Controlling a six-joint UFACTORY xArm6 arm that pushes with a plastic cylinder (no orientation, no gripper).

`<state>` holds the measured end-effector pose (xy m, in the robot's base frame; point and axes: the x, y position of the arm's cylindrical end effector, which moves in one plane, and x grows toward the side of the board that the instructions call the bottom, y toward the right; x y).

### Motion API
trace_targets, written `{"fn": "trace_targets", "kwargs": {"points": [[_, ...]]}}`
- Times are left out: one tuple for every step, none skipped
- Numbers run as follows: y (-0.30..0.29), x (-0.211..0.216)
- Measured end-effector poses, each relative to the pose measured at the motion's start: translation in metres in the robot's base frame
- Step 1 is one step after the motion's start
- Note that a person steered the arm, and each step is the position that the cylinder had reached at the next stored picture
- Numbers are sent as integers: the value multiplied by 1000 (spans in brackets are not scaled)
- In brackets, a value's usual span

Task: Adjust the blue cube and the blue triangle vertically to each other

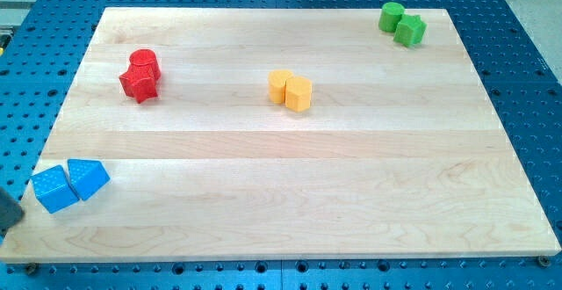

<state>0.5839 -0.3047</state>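
My tip [3, 230] is at the far left edge of the view, low down, and only a dark piece of the rod shows, so its exact end is hard to see. I have no fingers, so there is nothing to say about open or closed.

Just to the right of my tip and a little above it lies the blue cube [54, 190]. The blue triangle [88, 178] touches the cube on its far side from me. They stand side by side, not one above the other.

I judge the aligning step has hardly begun. Next I should go around to one block and push it toward the view's top or bottom, without dragging its neighbour along.
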Motion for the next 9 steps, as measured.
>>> {"fn": "trace_targets", "kwargs": {"points": [[0, 3], [0, 32], [1, 14], [29, -16], [58, -16], [71, -11], [77, -29], [117, -30], [120, -59]]}}
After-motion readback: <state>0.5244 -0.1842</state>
